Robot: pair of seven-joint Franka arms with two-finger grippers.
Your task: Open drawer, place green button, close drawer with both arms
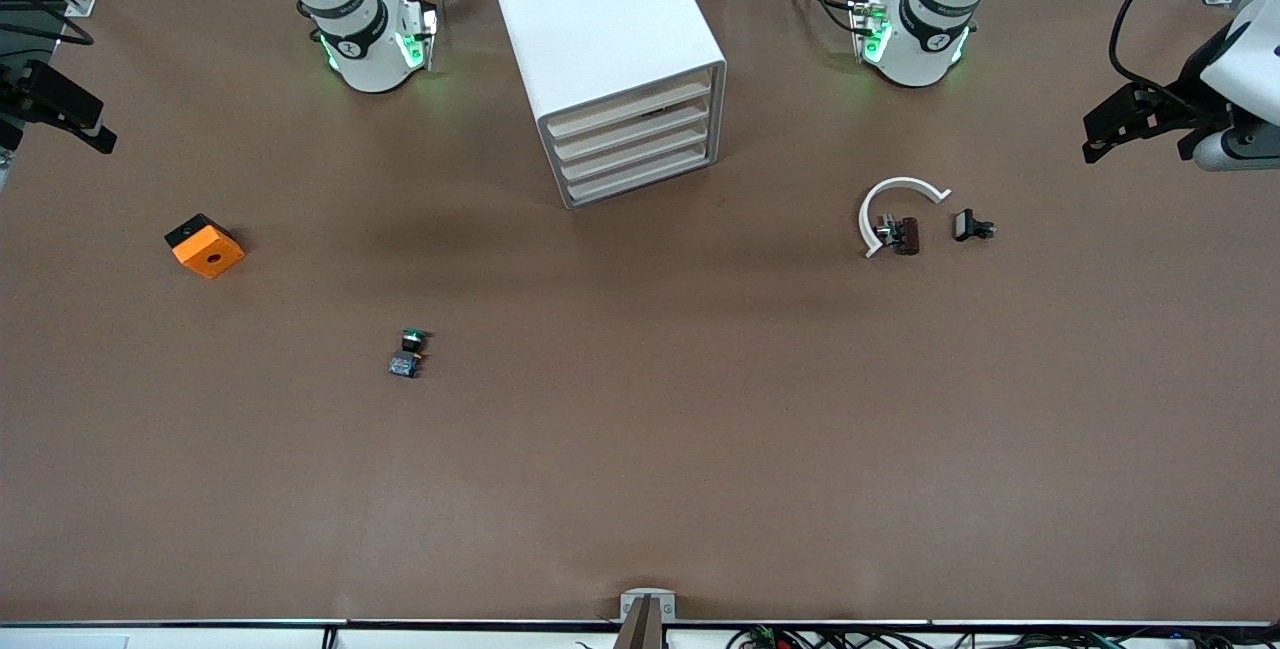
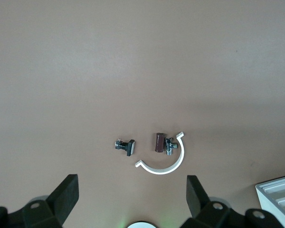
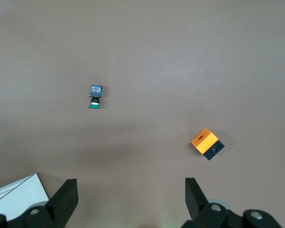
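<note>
The white cabinet (image 1: 600, 39) stands between the two arm bases, its four pale beige drawer fronts (image 1: 635, 144) all pushed in. The button (image 1: 408, 352), black with a green cap, lies on the brown table nearer the front camera, toward the right arm's end. It also shows in the right wrist view (image 3: 95, 96). My right gripper (image 3: 129, 185) is open and empty, high over the table near its base. My left gripper (image 2: 131, 185) is open and empty, high over the table near its base. Both grippers show in the front view.
An orange block with a black hole (image 1: 205, 246) lies toward the right arm's end. A white curved strip (image 1: 895, 209) with small black clips (image 1: 972, 226) lies toward the left arm's end. A corner of the cabinet shows in both wrist views (image 2: 278, 199) (image 3: 14, 199).
</note>
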